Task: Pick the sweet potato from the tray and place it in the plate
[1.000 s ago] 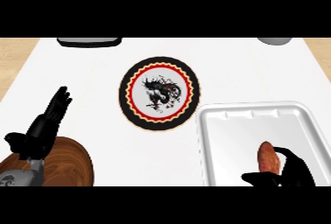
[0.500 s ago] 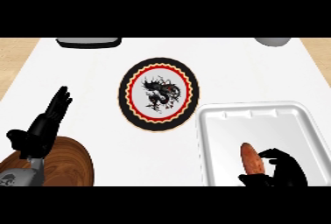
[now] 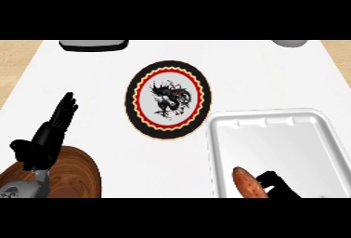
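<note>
Here I see the potato [image 3: 247, 182] lying in the tray's [image 3: 274, 118] near left corner, long axis running away from me, just left of my right hand [image 3: 274, 183], whose fingers I cannot tell, while the open left hand [image 3: 48, 135] rests far off.

White surface [image 3: 89, 83] is lying bare between the tray [image 3: 274, 121] and the plate [image 3: 168, 100] only as a thin strip, the tray's raised rim standing as a low wall along that way. The left robot hand [image 3: 48, 137] is resting open at the left, over a wooden board [image 3: 75, 172]. Open surface is stretching beyond the plate, up to a dark item [image 3: 94, 45] at the far edge
</note>
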You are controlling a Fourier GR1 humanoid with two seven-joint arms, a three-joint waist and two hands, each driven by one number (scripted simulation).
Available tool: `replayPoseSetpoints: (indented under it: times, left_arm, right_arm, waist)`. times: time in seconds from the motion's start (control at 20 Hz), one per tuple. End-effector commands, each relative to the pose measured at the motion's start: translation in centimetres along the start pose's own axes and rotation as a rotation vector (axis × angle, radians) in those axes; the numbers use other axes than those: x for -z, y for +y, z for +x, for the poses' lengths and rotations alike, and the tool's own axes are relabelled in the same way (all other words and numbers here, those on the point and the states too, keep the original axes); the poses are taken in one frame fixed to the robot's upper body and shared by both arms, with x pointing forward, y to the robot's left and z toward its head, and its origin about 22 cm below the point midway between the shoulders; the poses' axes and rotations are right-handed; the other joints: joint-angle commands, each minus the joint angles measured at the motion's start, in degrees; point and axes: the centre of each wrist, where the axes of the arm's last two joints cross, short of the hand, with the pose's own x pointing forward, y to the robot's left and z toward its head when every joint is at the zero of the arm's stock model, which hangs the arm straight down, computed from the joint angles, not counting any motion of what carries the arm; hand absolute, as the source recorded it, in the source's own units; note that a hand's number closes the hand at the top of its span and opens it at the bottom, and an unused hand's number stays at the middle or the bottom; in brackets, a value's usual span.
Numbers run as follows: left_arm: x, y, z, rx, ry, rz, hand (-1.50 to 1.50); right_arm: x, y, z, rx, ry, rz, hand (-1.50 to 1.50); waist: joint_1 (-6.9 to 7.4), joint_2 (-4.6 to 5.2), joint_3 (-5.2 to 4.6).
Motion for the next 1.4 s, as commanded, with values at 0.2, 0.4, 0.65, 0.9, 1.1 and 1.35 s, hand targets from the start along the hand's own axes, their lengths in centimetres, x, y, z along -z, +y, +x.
replayPoseSetpoints:
  times: [0.2, 0.4, 0.65, 0.9, 1.1, 1.35]
  left_arm:
    - [-1.1, -1.2, -1.4, -0.053, 0.069, -0.010, 0.00]
    - [-1.1, -0.6, -0.9, -0.030, 0.064, -0.011, 0.00]
    - [-0.9, -1.2, -1.9, -0.045, 0.063, -0.020, 0.00]
    - [-1.4, -1.9, -2.7, -0.030, 0.057, -0.028, 0.00]
    - [-0.6, -1.1, -2.0, -0.029, 0.053, -0.033, 0.00]
    - [0.5, -1.8, 0.0, -0.024, 0.035, -0.033, 0.00]
  right_arm:
    - [-5.5, -4.6, 2.7, 0.039, -0.108, -0.144, 1.50]
    - [-7.7, -6.5, 4.9, 0.057, -0.148, -0.252, 1.50]
    - [-8.5, -8.1, 7.8, 0.078, -0.234, -0.416, 1.50]
    - [-8.6, -8.1, 10.1, 0.112, -0.288, -0.426, 1.50]
    - [-6.9, -9.8, 11.8, 0.134, -0.312, -0.419, 1.50]
    - [-5.2, -8.5, 15.6, 0.107, -0.328, -0.374, 1.50]
  waist:
    - [-0.11, 0.61, -0.57]
    - [0.01, 0.57, -0.57]
    - [0.05, 0.71, -0.62]
    - [0.77, 0.93, -0.57]
    - [1.54, 1.25, -0.61]
    - [1.98, 1.03, -0.54]
